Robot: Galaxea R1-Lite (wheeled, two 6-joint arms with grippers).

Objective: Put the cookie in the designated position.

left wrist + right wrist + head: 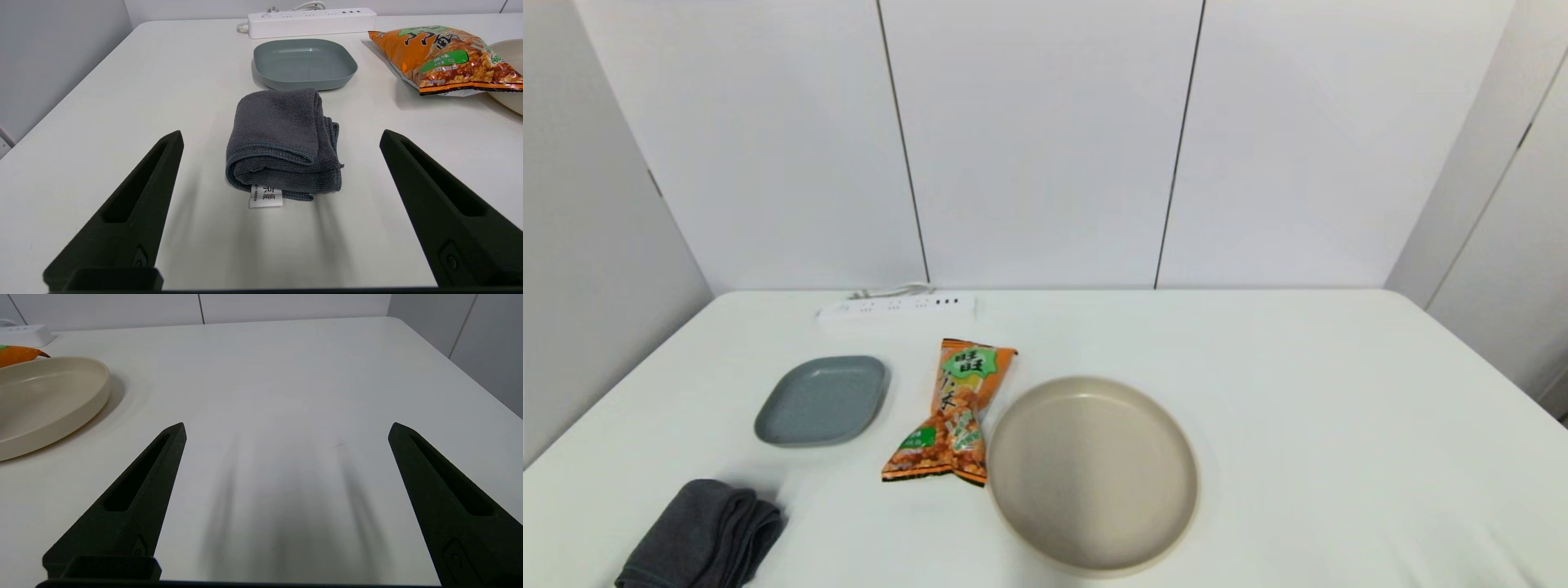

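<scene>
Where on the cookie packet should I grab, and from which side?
Grip the cookie packet across its pinched waist, coming from above. It lies flat, lengthwise away from the robot, its near right corner against the plate, so low sideways approaches look blocked there.

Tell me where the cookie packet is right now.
In the head view the cookie lies flat on the white table, left of centre, between the grey dish and the beige plate, its near corner touching or overlapping the plate's rim.

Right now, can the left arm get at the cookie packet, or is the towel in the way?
Probably yes. The left gripper is open, low over the table, just short of the folded towel. The cookie lies off to the side, between the grey dish and the beige plate, top uncovered.
</scene>
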